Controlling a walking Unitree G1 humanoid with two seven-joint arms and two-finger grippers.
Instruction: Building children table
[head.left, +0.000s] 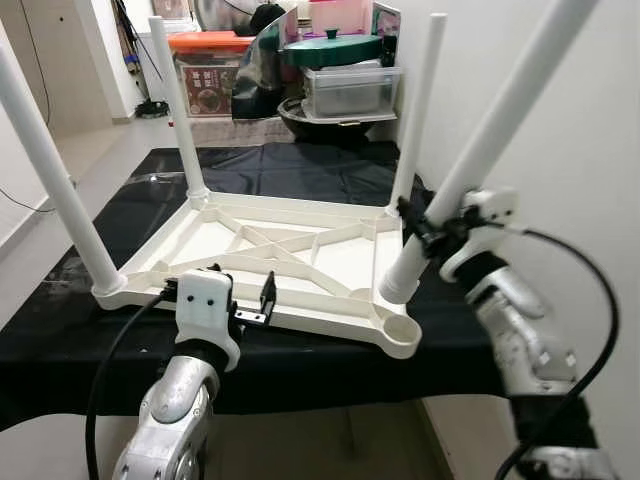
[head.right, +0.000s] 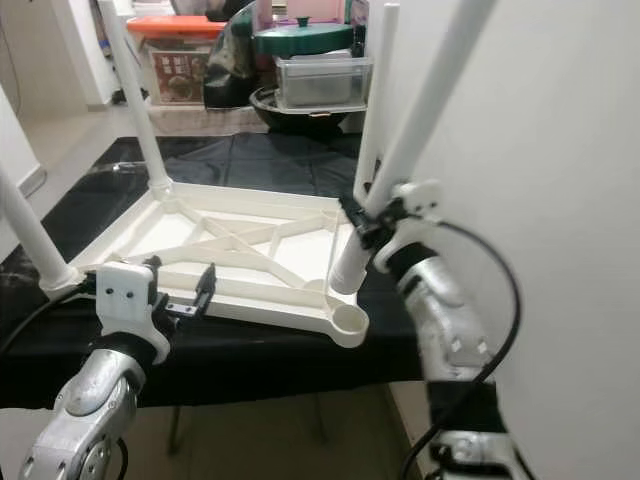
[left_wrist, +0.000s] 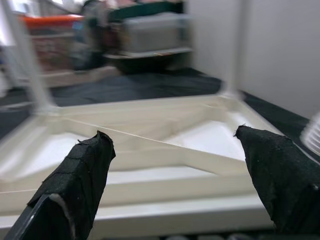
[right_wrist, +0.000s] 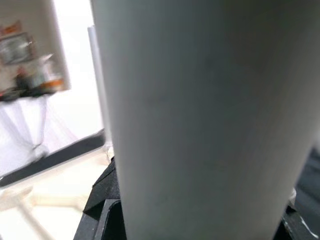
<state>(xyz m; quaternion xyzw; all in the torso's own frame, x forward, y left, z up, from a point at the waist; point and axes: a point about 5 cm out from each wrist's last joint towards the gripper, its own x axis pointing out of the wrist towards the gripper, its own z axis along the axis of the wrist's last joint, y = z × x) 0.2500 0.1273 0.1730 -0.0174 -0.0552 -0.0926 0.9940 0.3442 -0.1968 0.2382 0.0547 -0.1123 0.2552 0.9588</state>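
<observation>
An upturned white plastic tabletop (head.left: 290, 262) with raised ribs crossing its underside is laid on a black cloth (head.left: 300, 170) covering the table. Three round white legs (head.left: 178, 105) are seated upright in its corner sockets; the near right socket (head.left: 402, 331) is seen open and round. Just above that socket, a fourth leg (head.left: 470, 160), tilted, is clamped by the right end effector (head.left: 420, 232), its black fingers closed around the tube. The left end effector (head.left: 243, 300) is held spread wide at the tabletop's near edge, gripping nothing. Beyond the tabletop, a clear lidded bin (head.left: 350, 90) under a green lid (head.left: 330, 48) and an orange-lidded box (head.left: 208, 70) are set on a raised surface beside a pale wall.
</observation>
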